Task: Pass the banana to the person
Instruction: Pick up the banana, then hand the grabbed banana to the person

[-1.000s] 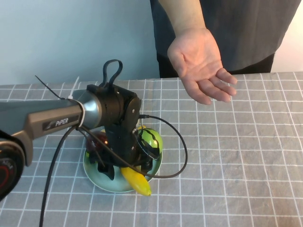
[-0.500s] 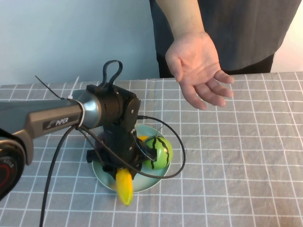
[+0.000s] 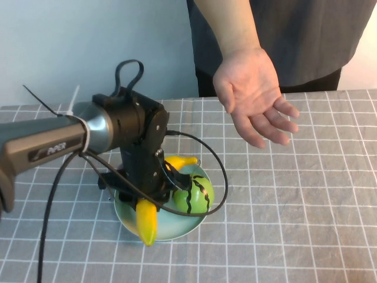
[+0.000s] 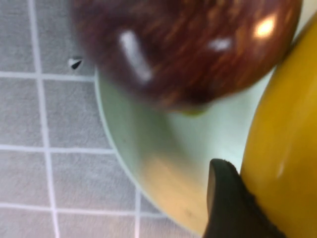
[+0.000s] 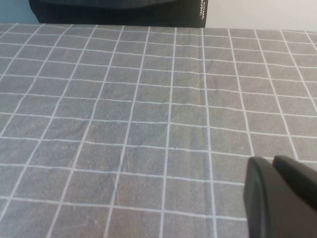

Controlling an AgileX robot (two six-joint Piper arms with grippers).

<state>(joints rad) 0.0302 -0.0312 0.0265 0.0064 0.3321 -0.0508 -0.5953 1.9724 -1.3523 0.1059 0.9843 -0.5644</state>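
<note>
While the banana (image 3: 147, 219) hangs from the left gripper (image 3: 145, 203), you have it clamped near its middle, with one end pointing down past the near rim of the pale green plate (image 3: 189, 222). In the left wrist view a dark fingertip (image 4: 225, 206) presses against the yellow skin of the banana (image 4: 280, 148), so the jaws are closed narrow on the fruit. The banana's other end (image 3: 179, 161) shows behind the wrist, above the round green striped melon (image 3: 193, 193), which sits on the plate just beside the gripper. A dark red fruit (image 4: 183, 47) fills the top of the left wrist camera's view, lying on the plate (image 4: 119, 144) close to the grip.

Beyond that, the person (image 3: 277, 35) stands at the far side of the checked grey tablecloth (image 3: 306, 194), with an open hand (image 3: 254, 97) held palm up above the table, well apart from the plate. Your right gripper (image 5: 280, 198) is parked over bare cloth, and its fingers are shut on nothing.

My judgement is that the smooth, curved skin and the free ends are your risk: a quick swing toward the hand could make the banana pivot or slip out. The black cable (image 3: 218, 177) looping near the melon could also snag it and roll it off the plate.
</note>
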